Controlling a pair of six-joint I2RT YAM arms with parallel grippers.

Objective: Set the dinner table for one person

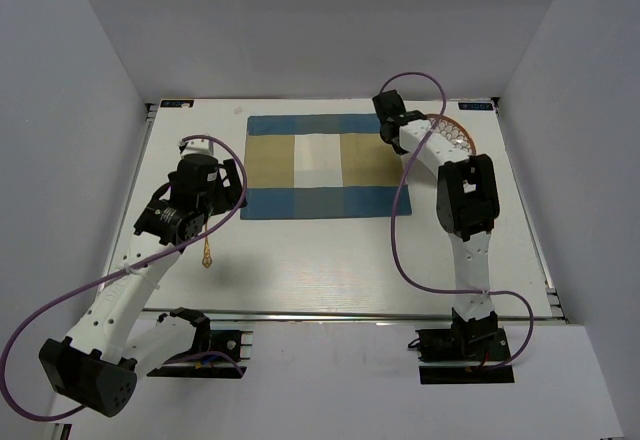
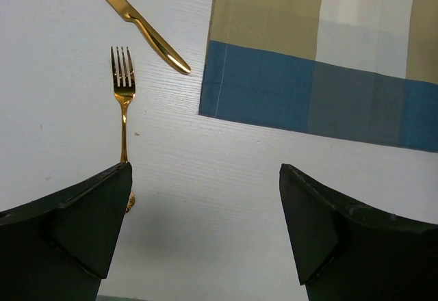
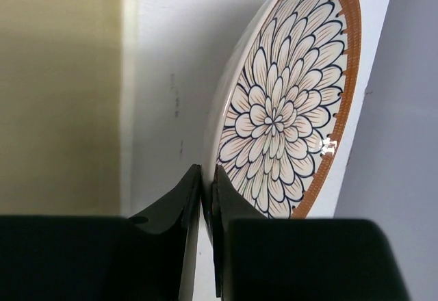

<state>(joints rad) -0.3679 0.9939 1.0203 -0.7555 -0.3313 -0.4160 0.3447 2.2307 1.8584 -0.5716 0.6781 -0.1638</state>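
Well, on my left side, my left gripper hangs over the left part of the dinner table, the big white top that spreads out from my bases to the far wall. Its fingers are spread as wide as they go and hold nothing; only bare tabletop shows between them. Just beyond the left finger lies a gold fork, tines pointing away, the middle of its handle hidden behind that finger. Farther off, a gold knife lies slanted, its thicker end near the corner of the blue-and-beige placemat. That cloth sits flat in the far middle of the table, with a pale square at its centre. To its right, apart from it and towards the far right corner, is a plate with a petal pattern and an orange rim. My right gripper is pinched almost shut on its edge, one finger on each side of the rim. Whether the plate is off the table I cannot tell.
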